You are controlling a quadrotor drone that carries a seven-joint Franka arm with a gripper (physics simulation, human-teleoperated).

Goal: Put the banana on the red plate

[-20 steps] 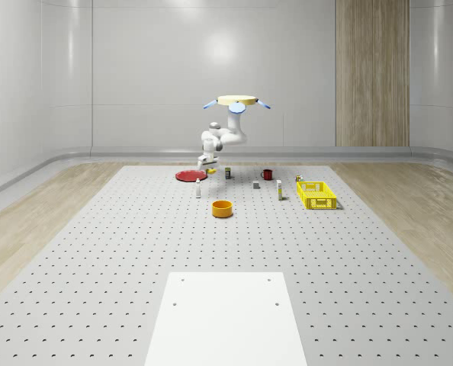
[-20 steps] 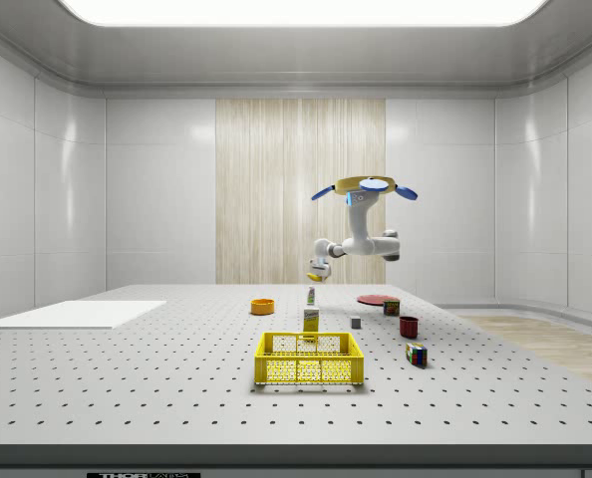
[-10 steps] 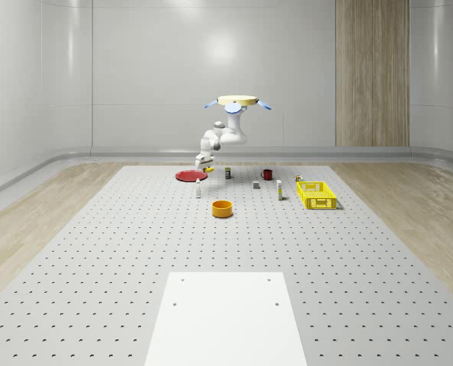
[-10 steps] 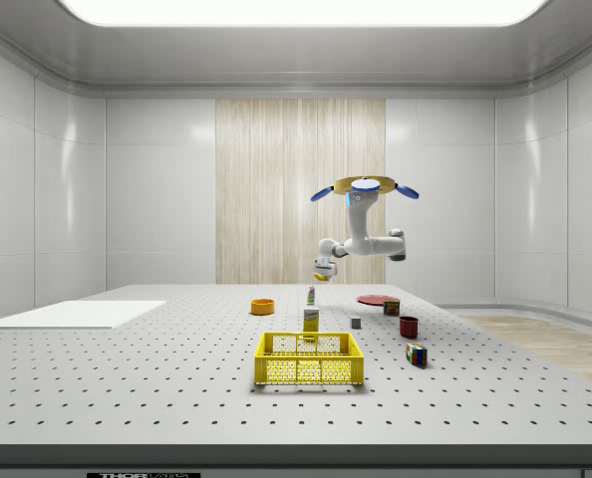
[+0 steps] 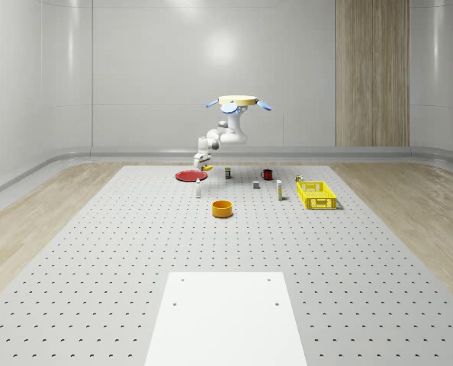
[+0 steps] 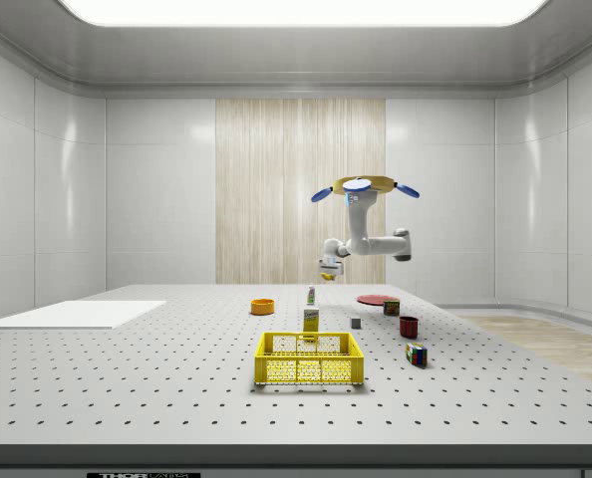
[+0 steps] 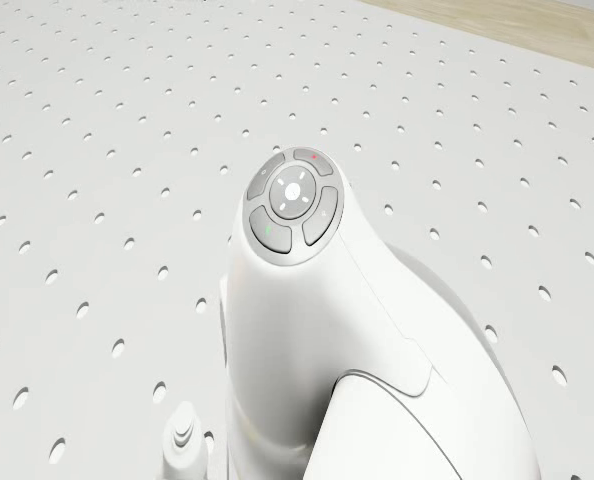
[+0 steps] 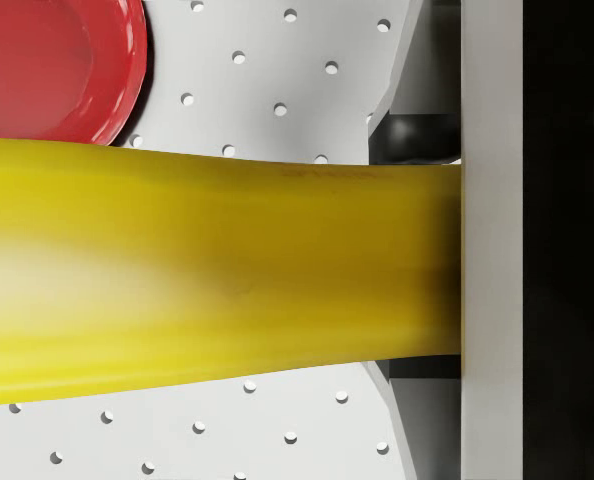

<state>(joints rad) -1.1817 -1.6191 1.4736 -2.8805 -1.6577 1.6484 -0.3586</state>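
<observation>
Since the wrist view looks straight along the tool, nearest thing is the long curved yellow banana (image 8: 207,270), lying crosswise against a flat pale finger (image 8: 492,240); the two-finger gripper (image 5: 201,162) is clamped on it, carrying it in the air. Judgement: banana's light, soft-skinned, a bit slick and curved, so it can pivot or bruise under a hard squeeze; best hold is across the thick mid-section, approx where the fingers sit now, not the tapered ends.

Below and beyond the fruit in the wrist view, the perforated white-grey table (image 8: 297,70), then the round glossy red plate (image 8: 52,65) off to one side, i.e. banana's not over the plate centre yet.

Whole-scene view: banana (image 5: 206,166) hangs well above the table beside the red plate (image 5: 189,176), on its right edge. Farther up, the white jointed arm (image 5: 228,137) rises to the quadrotor drone w/ tan disc body and blue rotors (image 5: 237,101), hovering over the table's far end, near the plate. Side view agrees: gripper (image 6: 330,267) w/ banana held well above the table surface.
</observation>
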